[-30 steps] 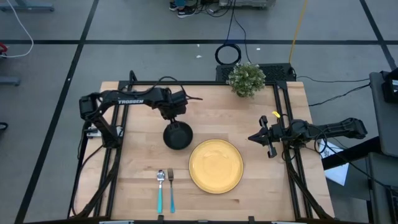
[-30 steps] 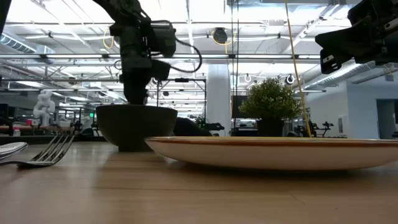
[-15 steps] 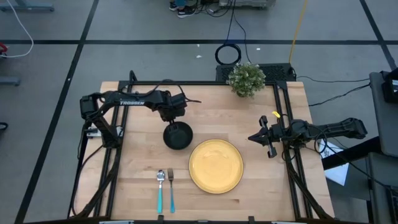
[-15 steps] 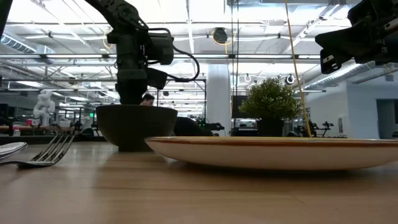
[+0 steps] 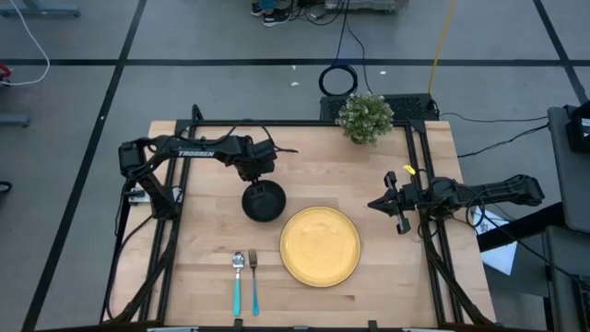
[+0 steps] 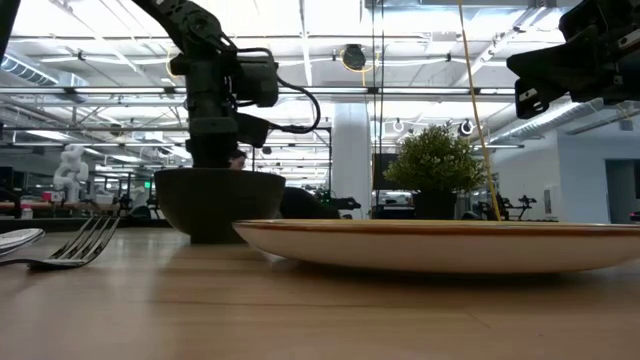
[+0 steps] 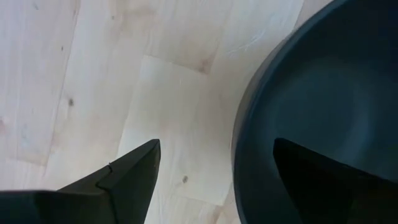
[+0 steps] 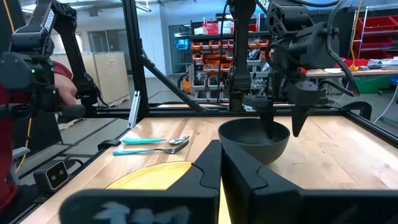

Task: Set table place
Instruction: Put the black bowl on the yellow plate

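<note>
Left gripper (image 5: 261,171) spread wide astride rim of small round black bowl (image 5: 264,201), lowering to grasp it beside round yellow plate (image 5: 320,245); right gripper (image 5: 385,204) shut, idle near wooden table's (image 5: 304,161) right edge.

The counter (image 5: 387,267) is pale butcher-block wood with a smooth, satin finish, small knots showing in its grain, framed by matt black metal rails (image 5: 419,175). The round yellow plate (image 5: 320,245) looks glazed and smooth with a soft sheen. The small black bowl (image 5: 264,201) is smooth and faintly glossy inside. The fork (image 5: 253,281) and spoon (image 5: 238,281) have shiny metal heads and smooth turquoise handles. The left end effector (image 7: 211,180) has matt dark fingers (image 7: 127,177).
</note>
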`<state>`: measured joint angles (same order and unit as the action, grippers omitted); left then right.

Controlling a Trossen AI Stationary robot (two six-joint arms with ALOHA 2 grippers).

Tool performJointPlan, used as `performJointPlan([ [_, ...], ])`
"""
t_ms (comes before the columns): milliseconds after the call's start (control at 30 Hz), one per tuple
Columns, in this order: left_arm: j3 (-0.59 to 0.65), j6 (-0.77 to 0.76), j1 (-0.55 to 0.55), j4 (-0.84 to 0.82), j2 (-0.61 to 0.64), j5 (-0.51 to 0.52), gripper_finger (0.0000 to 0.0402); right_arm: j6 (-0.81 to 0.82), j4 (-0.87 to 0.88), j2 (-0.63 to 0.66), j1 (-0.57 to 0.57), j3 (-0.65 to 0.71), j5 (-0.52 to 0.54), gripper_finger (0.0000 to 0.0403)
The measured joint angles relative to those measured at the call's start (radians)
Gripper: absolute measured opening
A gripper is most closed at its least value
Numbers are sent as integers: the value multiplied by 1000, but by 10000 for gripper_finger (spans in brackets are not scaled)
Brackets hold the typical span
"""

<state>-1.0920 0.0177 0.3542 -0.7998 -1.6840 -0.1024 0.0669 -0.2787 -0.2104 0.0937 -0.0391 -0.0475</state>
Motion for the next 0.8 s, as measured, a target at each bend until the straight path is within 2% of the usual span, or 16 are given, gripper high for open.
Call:
performJointPlan([
  [133,0,1,0,0,0,0,302,0,0,0,0,0,0,0],
  [233,0,3,0,0,0,-2,272,0,0,0,0,0,0,0],
  [733,0,3,0,-9,0,-3,20,0,0,0,0,0,0,0],
  [800,-2,4,0,-9,2,-10,11,0,0,0,0,0,0,0],
])
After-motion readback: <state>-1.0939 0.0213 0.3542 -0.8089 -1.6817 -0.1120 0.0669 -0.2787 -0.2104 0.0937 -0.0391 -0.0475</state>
